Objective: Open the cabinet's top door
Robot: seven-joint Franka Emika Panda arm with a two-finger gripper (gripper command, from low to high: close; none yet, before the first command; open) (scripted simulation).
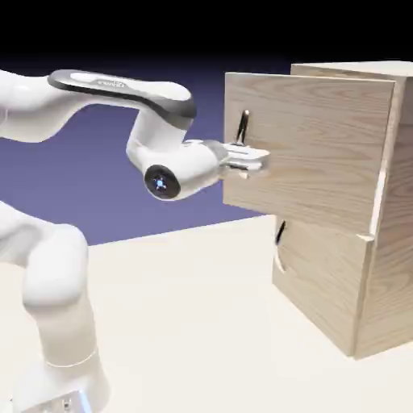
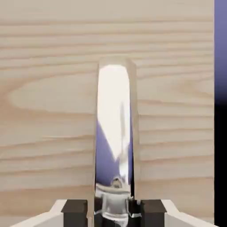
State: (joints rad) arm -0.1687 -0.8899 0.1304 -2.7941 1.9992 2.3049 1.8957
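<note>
From the exterior view I see the cabinet (image 1: 355,202) standing on the table (image 1: 202,323) at the right; its top door (image 1: 314,145) is swung out from the body, with a gap showing along its right edge; the shorter lower panel (image 1: 323,278) sits flush below it; my hand (image 1: 256,159) reaches level from the left and is clenched on the handle (image 1: 243,127) near the door's left edge, low on the bar.

From the hand view I see the door's wood grain filling almost everything; the shiny handle (image 2: 114,133) runs upright through the middle, mirroring the backdrop; the two dark fingertips (image 2: 74,208) press against its lower end from either side.
</note>
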